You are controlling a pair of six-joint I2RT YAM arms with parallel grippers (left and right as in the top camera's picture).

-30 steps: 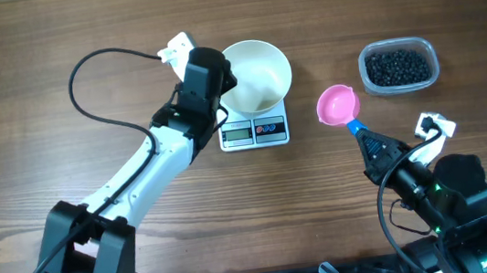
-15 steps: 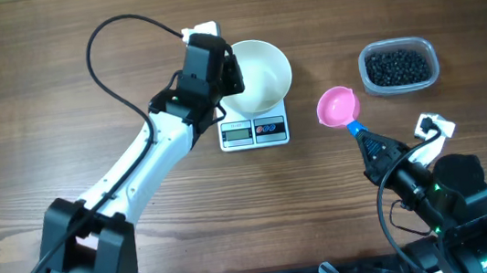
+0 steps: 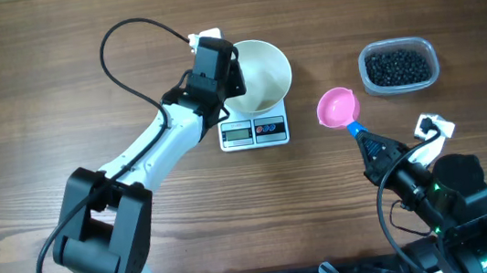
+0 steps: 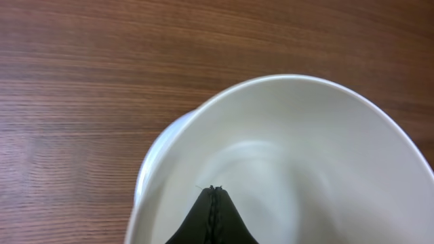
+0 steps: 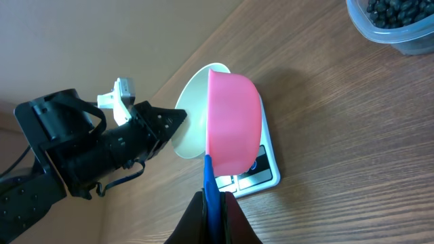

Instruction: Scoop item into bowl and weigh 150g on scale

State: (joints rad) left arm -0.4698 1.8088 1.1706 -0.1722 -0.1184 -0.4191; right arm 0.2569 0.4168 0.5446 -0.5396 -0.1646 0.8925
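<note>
L jaws closed, empty, inside bowl point(image 3: 266, 71) on scale point(image 3: 255, 132). R jaws grip pink scoop point(image 3: 337, 105); tub point(image 3: 397, 43) of beads point(image 3: 398, 66) beyond.

Access to bowl point(image 3: 264, 74), on scale point(image 3: 255, 132), mid-table toward far edge: left side blocked by left gripper point(image 4: 213, 196), jaws together, tip over the bowl's inside. Left arm point(image 3: 154, 156) lies diagonally from the near-left corner. Cable point(image 3: 124, 54) loops above the wood left of bowl. Bowl's right and far sides open. In the lane between scale and tub point(image 3: 398, 66), pink scoop point(image 3: 337, 105) clamped in right gripper point(image 3: 361, 134), bare wood either side. Tub top uncovered
</note>
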